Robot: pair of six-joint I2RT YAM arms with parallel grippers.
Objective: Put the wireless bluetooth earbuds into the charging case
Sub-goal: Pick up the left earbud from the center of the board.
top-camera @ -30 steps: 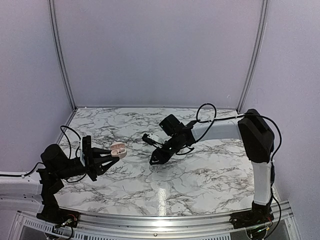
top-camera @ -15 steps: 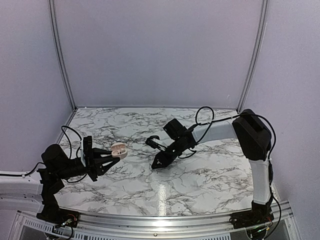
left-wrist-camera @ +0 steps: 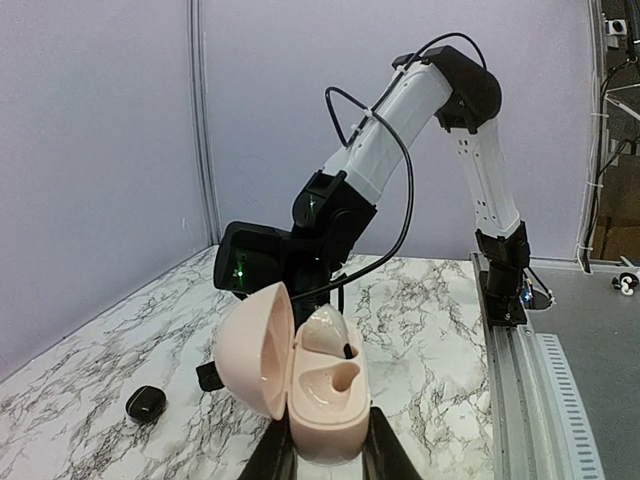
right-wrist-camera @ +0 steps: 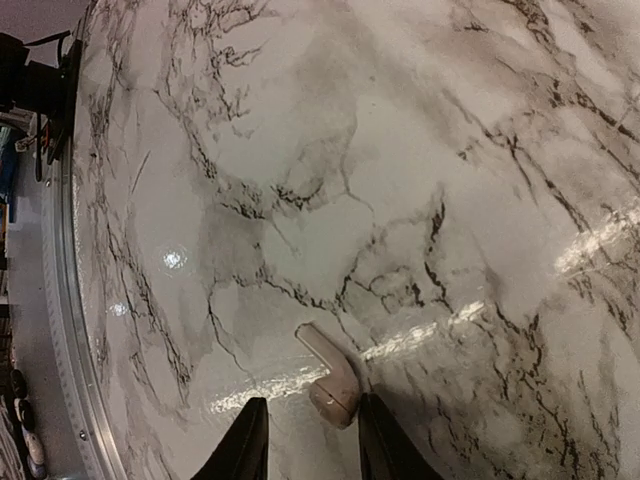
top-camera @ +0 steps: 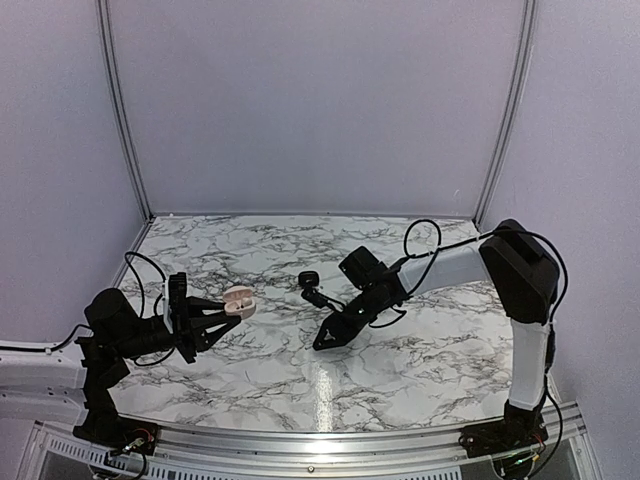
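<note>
Closing off-centre, the released right pincer (right-wrist-camera: 310, 425) could flick away the earbud (right-wrist-camera: 328, 375) it straddles on the desk (right-wrist-camera: 450, 150), while the left pincer (left-wrist-camera: 325, 455) grasps the open charging case (left-wrist-camera: 300, 395) near the left edge.

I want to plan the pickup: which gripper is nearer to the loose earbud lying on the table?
Right. The right gripper hangs at the earbud, a fingertip on either side; the left gripper holds the charging case far aside.

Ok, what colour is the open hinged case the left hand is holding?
The rounded hinged charging case is pale pinkish-white; clearest in the left wrist view.
</note>
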